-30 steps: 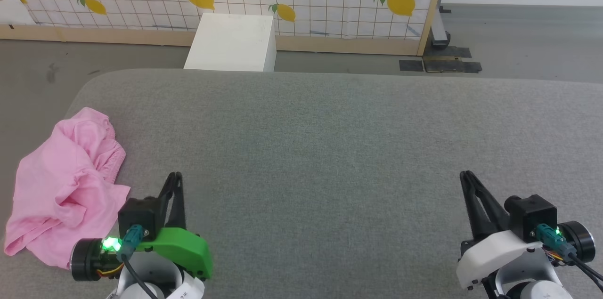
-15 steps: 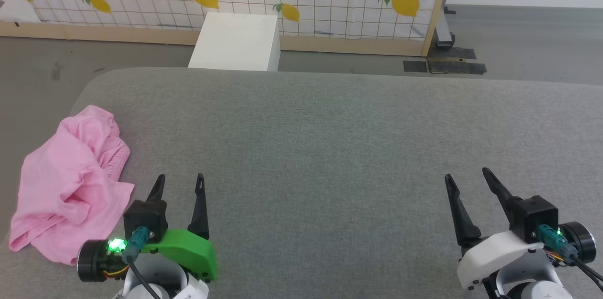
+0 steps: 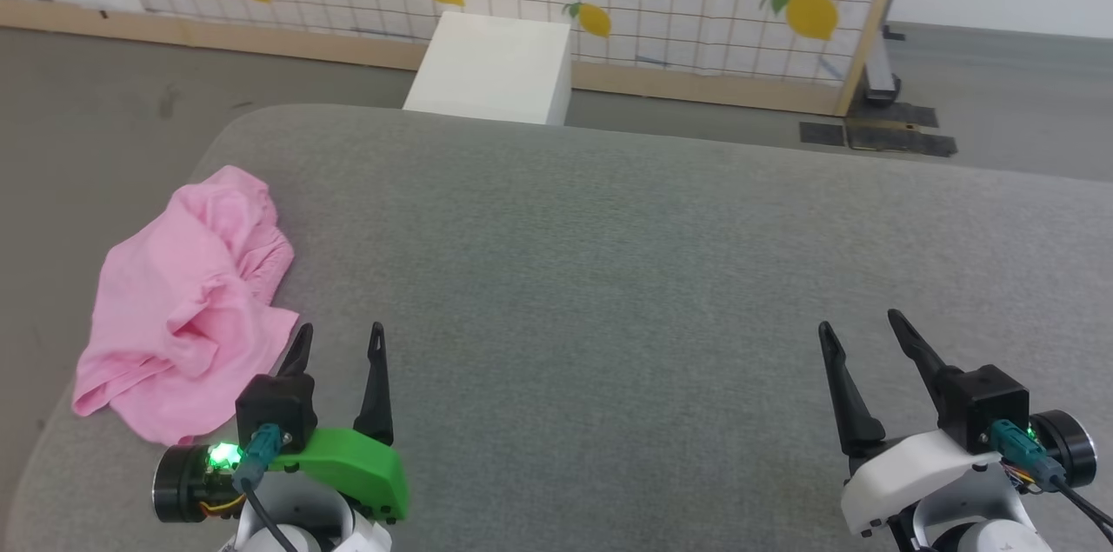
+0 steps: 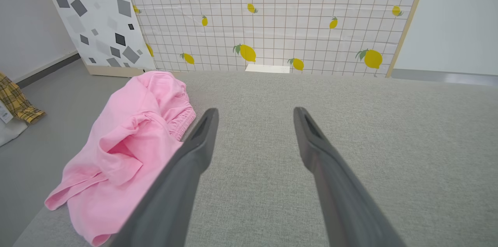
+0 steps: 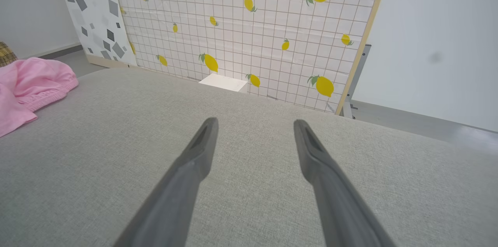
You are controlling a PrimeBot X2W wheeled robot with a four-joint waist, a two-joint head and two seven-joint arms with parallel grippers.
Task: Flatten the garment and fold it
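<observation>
Head view: above, looking down. Wrist views: low, forward, seemingly close. Shared: grey surface [image 3: 609, 274].

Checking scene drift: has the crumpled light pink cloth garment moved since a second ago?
No. The garment keeps its spot at the left edge of the grey fabric surface; the head camera turned instead.

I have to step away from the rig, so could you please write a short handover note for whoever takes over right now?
Left gripper: open, empty, close beside the pink shorts.
Right gripper: open, empty, over bare grey cushion, far from the shorts.
Shorts: crumpled heap at the cushion's left end.
Done: nothing yet; neither flattened nor folded.
Left: grasp the shorts, spread them flat, fold.
</observation>
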